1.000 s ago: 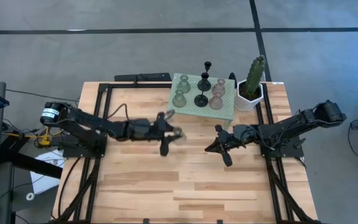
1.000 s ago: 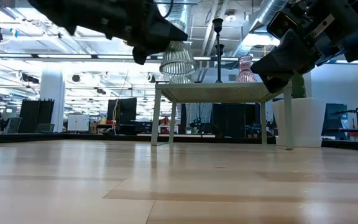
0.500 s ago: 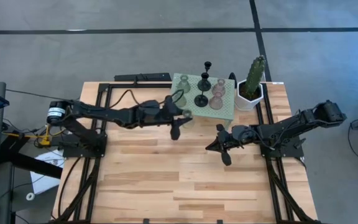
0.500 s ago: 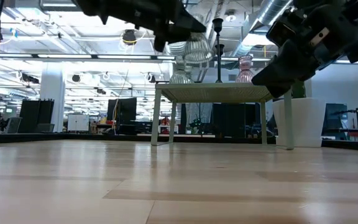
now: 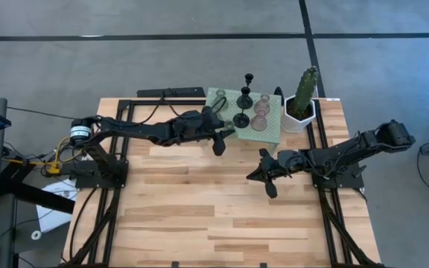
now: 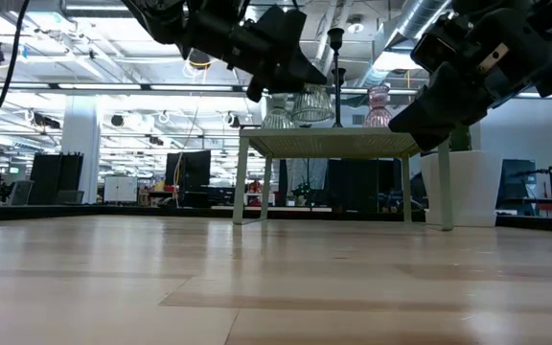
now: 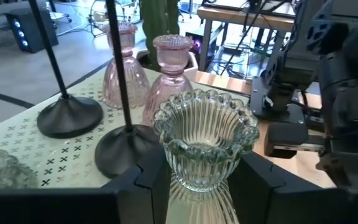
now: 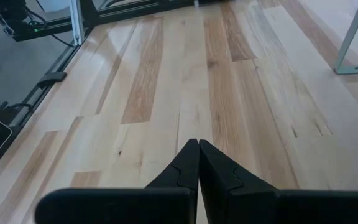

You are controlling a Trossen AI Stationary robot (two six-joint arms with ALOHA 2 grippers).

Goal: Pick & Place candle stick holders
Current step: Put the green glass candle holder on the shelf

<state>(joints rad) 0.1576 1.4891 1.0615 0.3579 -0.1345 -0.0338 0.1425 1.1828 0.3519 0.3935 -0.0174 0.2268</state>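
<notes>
Collision risk: pale green holder [image 7: 205, 140] is gripped by left claw [image 7: 194, 180] just beside black holders [image 7: 124, 146] on stand [image 5: 273, 128]; crowding could topple them. Right claw [image 8: 197, 163] is closed, idle mid-tabletop.

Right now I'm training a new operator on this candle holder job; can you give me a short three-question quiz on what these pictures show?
1. True or false: the right gripper is holding a holder.
2. What is the left gripper shut on? A) a black holder B) a clear ribbed glass holder C) the cactus
3. How many pink holders stand on the mint stand?

Key
1. False: its fingers are shut on nothing, above bare table.
2. B: the glass holder sits between its fingers, over the stand's edge, near the black holders.
3. Two pink holders, side by side.
</notes>
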